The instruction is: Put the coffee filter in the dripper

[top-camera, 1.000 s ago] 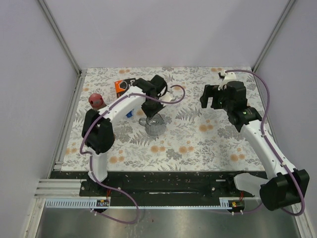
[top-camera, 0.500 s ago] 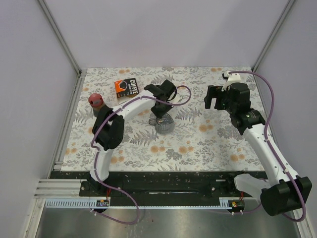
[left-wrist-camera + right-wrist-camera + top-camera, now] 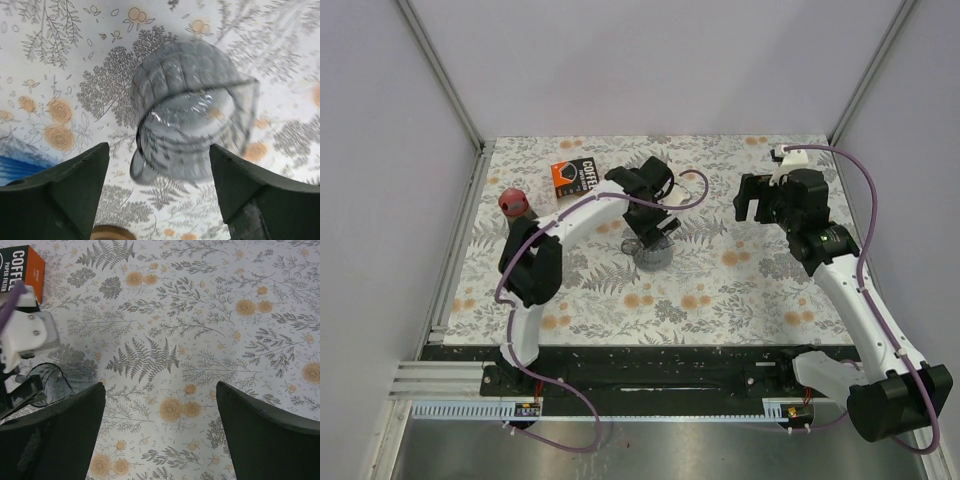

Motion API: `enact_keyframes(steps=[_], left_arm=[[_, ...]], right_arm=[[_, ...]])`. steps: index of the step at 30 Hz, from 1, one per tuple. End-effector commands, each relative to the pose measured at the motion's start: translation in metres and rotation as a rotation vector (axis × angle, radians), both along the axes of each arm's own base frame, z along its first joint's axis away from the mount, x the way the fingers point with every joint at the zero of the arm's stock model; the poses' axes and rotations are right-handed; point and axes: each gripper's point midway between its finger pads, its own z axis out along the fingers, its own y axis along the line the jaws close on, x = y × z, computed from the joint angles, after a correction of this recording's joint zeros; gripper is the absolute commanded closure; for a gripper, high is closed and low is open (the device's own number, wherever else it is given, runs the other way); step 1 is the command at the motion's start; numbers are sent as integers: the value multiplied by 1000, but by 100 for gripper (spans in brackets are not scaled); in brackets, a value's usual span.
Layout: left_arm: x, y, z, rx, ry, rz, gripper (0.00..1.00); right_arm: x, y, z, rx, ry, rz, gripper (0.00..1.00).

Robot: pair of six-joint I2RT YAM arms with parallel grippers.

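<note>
The dripper [image 3: 654,254] is a clear grey ribbed cone on the floral mat; in the left wrist view the dripper [image 3: 192,127] looks blurred and tilted. My left gripper [image 3: 655,230] hangs just above it, open, the jaws of the left gripper [image 3: 159,192] apart and touching nothing. An orange-and-black coffee paper filter box [image 3: 573,177] lies at the back left, and the box [image 3: 20,265] also shows in the right wrist view. No loose coffee filter shows. My right gripper [image 3: 756,205] hovers to the right, and the right gripper [image 3: 160,425] is open and empty.
A red round object [image 3: 514,202] stands near the mat's left edge. Something blue [image 3: 20,167] peeks in at the left of the left wrist view, and a brown round thing [image 3: 112,233] at its bottom. White walls with metal rails enclose the mat.
My left gripper carried the dripper a little to the right, then opened and let it go. The right arm shifted slightly right and stayed open.
</note>
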Motion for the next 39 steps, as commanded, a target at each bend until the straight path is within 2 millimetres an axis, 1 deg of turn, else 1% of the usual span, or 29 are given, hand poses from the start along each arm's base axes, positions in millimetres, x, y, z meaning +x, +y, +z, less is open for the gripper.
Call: enact_keyframes(steps=[1, 3, 6, 7, 8, 9, 11, 12, 13, 15, 17, 19, 20, 21, 22, 24, 25, 27, 30, 33, 37, 39], left_arm=[[-11, 0, 110, -164, -149, -130, 14], [-23, 19, 130, -165, -158, -145, 13], [-43, 64, 138, -128, -119, -108, 12], [-47, 81, 144, -129, -116, -77, 11], [-49, 105, 147, -131, -100, -27, 11], [-53, 122, 148, -136, -73, 9, 11], [-58, 162, 156, -169, -41, 114, 11], [-61, 178, 159, -187, -27, 160, 12], [-64, 199, 161, -194, -24, 218, 14], [-67, 238, 155, -179, -40, 344, 17], [-62, 275, 137, -157, -92, 484, 19], [-63, 305, 108, -100, -112, 615, 25], [-65, 318, 92, -60, -112, 676, 30], [-65, 327, 78, -22, -118, 716, 36], [-66, 331, 67, -4, -120, 735, 40], [-69, 331, 43, 0, -103, 719, 48], [-67, 334, 37, 15, -111, 717, 50], [-64, 341, 27, 47, -131, 727, 51], [-59, 336, 12, 18, -107, 713, 51], [-53, 339, -5, 27, -88, 740, 51], [-47, 329, -25, -24, -39, 740, 53], [-48, 328, -35, -22, -17, 738, 54]], right_arm=[[0, 7, 15, 30, -57, 41, 1], [-2, 10, 16, 39, -59, 58, 1], [-4, 11, 19, 45, -69, 63, 1], [-5, 11, 20, 47, -73, 66, 0], [-6, 12, 22, 53, -84, 71, 1], [-6, 13, 22, 61, -90, 76, 0], [-7, 17, 24, 76, -98, 92, 1], [-8, 18, 25, 82, -103, 97, 1], [-7, 19, 25, 85, -104, 103, 1], [-8, 20, 24, 90, -99, 104, 0], [-8, 20, 23, 92, -97, 105, 1], [-9, 21, 24, 93, -103, 108, 1], [-9, 20, 25, 94, -107, 107, 1], [-10, 21, 25, 94, -109, 108, 1], [-10, 21, 26, 94, -112, 110, 1], [-10, 20, 27, 93, -116, 109, 1], [-11, 21, 27, 91, -113, 113, 0], [-12, 20, 26, 89, -112, 109, 0], [-12, 18, 25, 83, -117, 100, 1], [-11, 17, 25, 80, -115, 99, 1], [-11, 17, 25, 75, -115, 99, 1], [-11, 16, 26, 71, -117, 98, 0]])
